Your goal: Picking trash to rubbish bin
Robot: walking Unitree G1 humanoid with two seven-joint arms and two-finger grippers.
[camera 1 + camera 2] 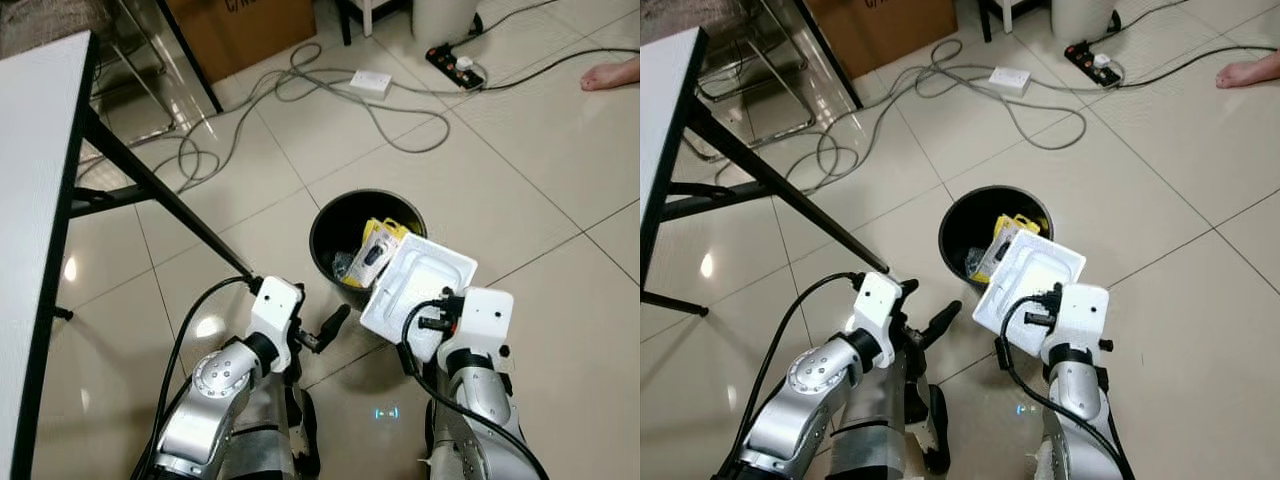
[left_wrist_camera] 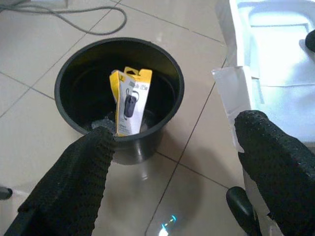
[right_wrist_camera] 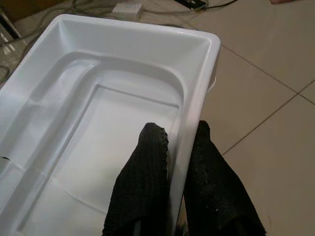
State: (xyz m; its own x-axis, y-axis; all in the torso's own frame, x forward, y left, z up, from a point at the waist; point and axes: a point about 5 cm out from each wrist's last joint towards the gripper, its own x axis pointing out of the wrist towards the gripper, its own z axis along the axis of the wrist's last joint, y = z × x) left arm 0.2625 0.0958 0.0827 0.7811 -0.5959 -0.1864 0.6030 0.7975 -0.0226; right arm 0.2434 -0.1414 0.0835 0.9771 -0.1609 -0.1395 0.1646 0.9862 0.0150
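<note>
A round black rubbish bin [image 1: 325, 215] stands on the tiled floor in front of me. Inside it a yellow carded package [image 2: 130, 101] stands upright. My right gripper [image 3: 179, 135] is shut on the side wall of a white plastic tray [image 1: 420, 285], one finger inside and one outside. The tray is held tilted over the bin's near right rim. My left gripper [image 2: 172, 147] is open and holds nothing. It hovers low just short of the bin's near left side, pointing towards it.
A white table with black legs [image 1: 40, 200] stands to my left. Loose cables [image 1: 330, 90], a white adapter [image 1: 371, 82] and a power strip [image 1: 457, 65] lie on the floor beyond the bin. A cardboard box [image 1: 240, 30] sits farther back. A person's foot [image 1: 610, 73] rests at the far right.
</note>
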